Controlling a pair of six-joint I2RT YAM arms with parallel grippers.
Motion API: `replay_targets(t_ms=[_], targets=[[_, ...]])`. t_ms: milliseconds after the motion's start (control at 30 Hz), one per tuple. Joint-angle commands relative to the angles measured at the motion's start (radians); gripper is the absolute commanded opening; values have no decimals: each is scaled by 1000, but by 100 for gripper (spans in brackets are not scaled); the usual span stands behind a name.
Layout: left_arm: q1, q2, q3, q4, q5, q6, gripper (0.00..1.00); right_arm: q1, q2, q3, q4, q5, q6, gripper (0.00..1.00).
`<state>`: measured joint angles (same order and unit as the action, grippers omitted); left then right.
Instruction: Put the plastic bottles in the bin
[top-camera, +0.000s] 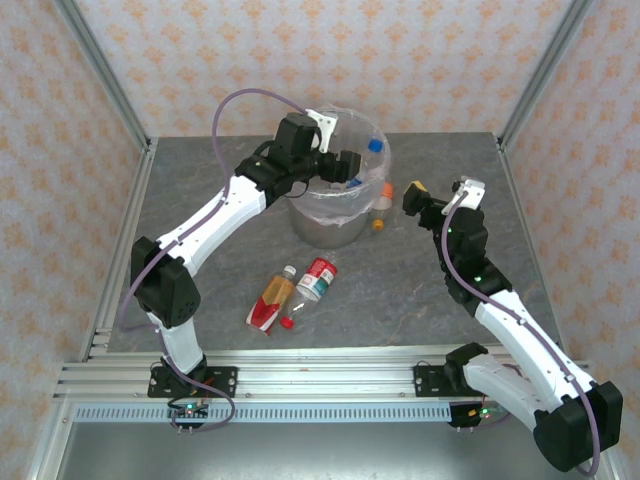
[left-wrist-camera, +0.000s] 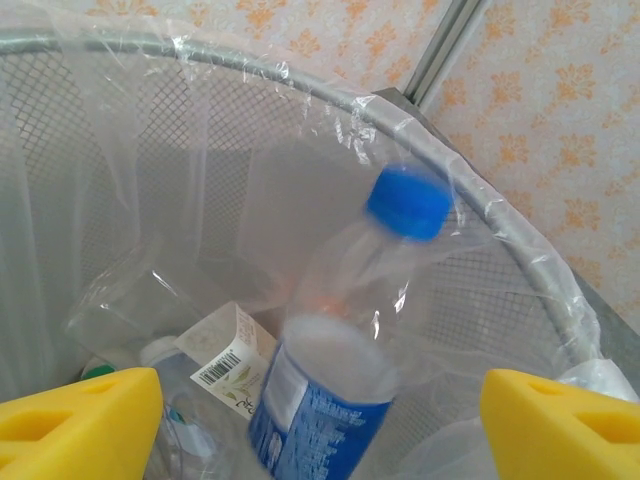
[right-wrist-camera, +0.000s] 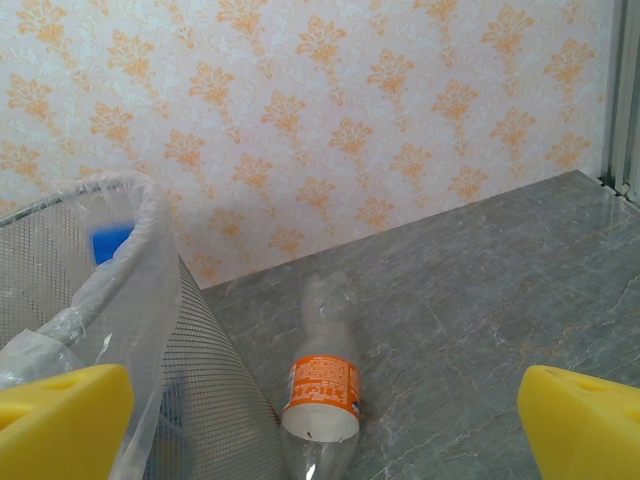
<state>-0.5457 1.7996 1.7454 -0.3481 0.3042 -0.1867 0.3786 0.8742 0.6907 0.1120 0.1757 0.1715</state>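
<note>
Above the bin (left-wrist-camera: 470, 215), the left end effector (left-wrist-camera: 320, 415) is wide, and the blue-capped bottle (left-wrist-camera: 345, 300) is loose inside the rim. Just beside the bin an orange-label bottle (right-wrist-camera: 325, 385) lies on the counter (right-wrist-camera: 500, 290), lengthwise ahead of the wide-open right end effector (right-wrist-camera: 322, 425), which is on the nearer arm.

Wall (right-wrist-camera: 300, 120): pale, orange floral repeat. Counter (right-wrist-camera: 480, 290): grey, veined. Bin (right-wrist-camera: 220, 400): grey mesh, white liner (right-wrist-camera: 140, 260). Blue-capped bottle (left-wrist-camera: 330, 400): blue label. Other bottle (right-wrist-camera: 322, 385): orange label. Left hand (left-wrist-camera: 320, 425) pads (left-wrist-camera: 80, 425): yellow.

Barcode is showing on a white label (left-wrist-camera: 228, 362) in the bin (left-wrist-camera: 500, 232); print on the blue bottle (left-wrist-camera: 310, 430) is blurring, unreadable.
</note>
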Motion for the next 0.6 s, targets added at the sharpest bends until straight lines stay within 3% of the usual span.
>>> replay_targets(t_ms=[0,200,300,567], targets=[[-2,-61,-1,-2,20,-14,85,-6,-3,-3,-19,19,-7,99],[-3,-100,-24,21,36,-22,90,-7,18,12,-51,17,6,99],[-2,-135,-49,40,36,-35,99,-23,56,44,-109,-14,44,99],[-2,-293,-174,127,53,-100,100,-78,187,86,-153,-80,177,99]])
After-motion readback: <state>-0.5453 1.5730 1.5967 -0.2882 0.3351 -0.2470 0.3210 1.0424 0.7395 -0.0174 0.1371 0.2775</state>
